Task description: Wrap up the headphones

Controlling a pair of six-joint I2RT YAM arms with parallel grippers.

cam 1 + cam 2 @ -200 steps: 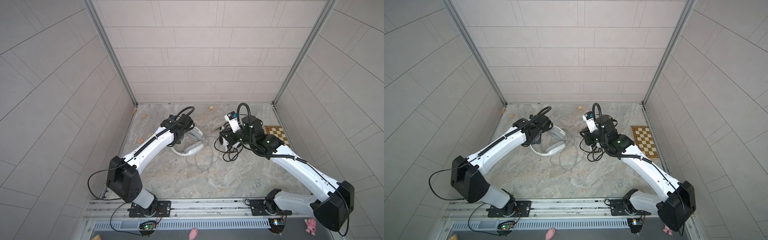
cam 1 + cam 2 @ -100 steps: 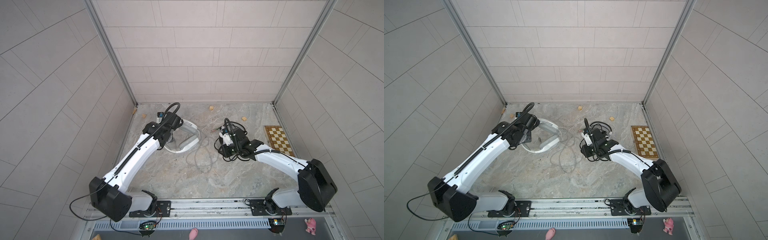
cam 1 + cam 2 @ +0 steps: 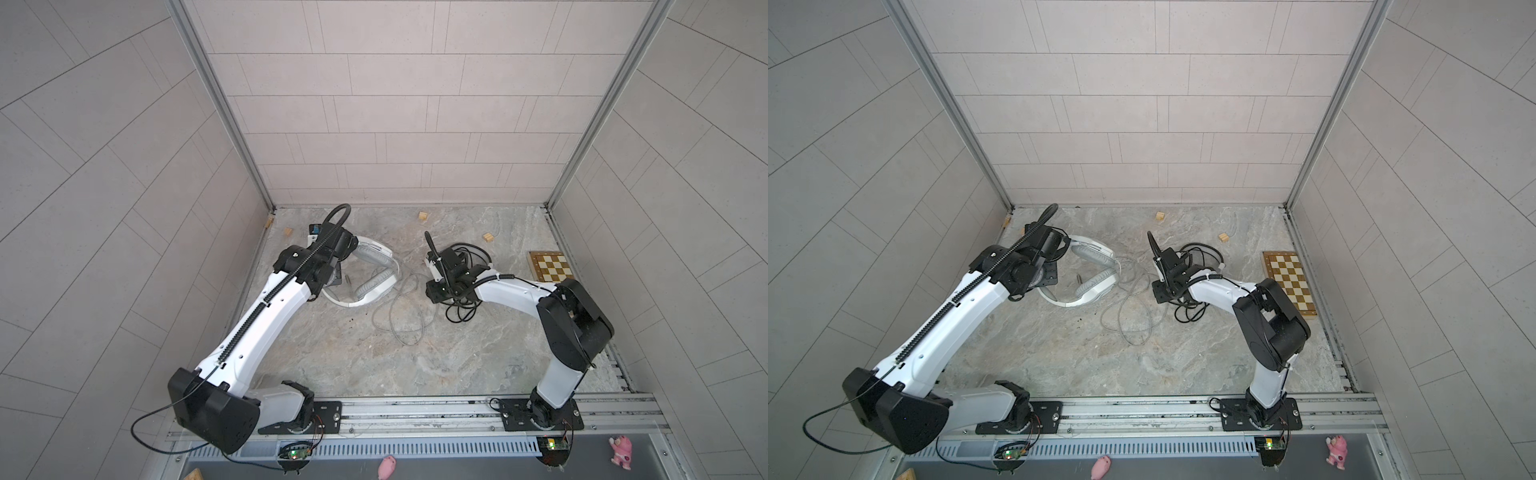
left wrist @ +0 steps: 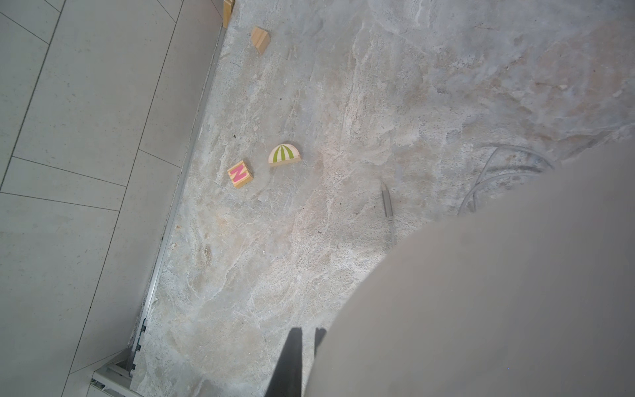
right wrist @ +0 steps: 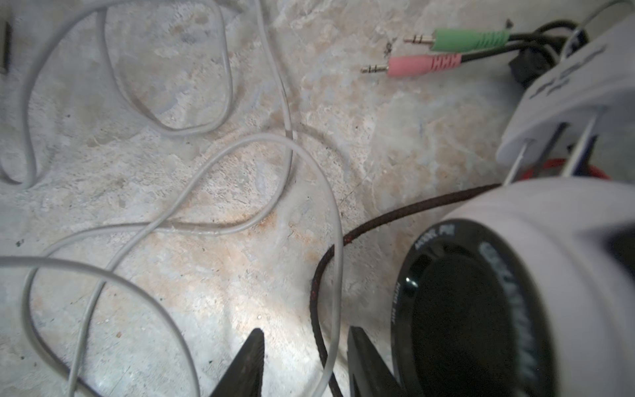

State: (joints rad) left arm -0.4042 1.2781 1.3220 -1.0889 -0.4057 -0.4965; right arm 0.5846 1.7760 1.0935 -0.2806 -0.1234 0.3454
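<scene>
Probably light, the black-and-white headset (image 5: 532,213) trails limp, snag-prone black cable (image 5: 313,299); grip that cable. Right jaws part-open, empty, straddling it; left jaws shut, hold unclear.

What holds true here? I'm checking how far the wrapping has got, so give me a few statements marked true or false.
1. The grey cable lies in loose loops on the table. True.
2. The chessboard lies beside the white headset. False: it sits at the right edge, beyond the black headset.
3. The right fingers stand apart, the black cable showing between them. True.
4. Both plugs are green. False: one is pink.
</scene>
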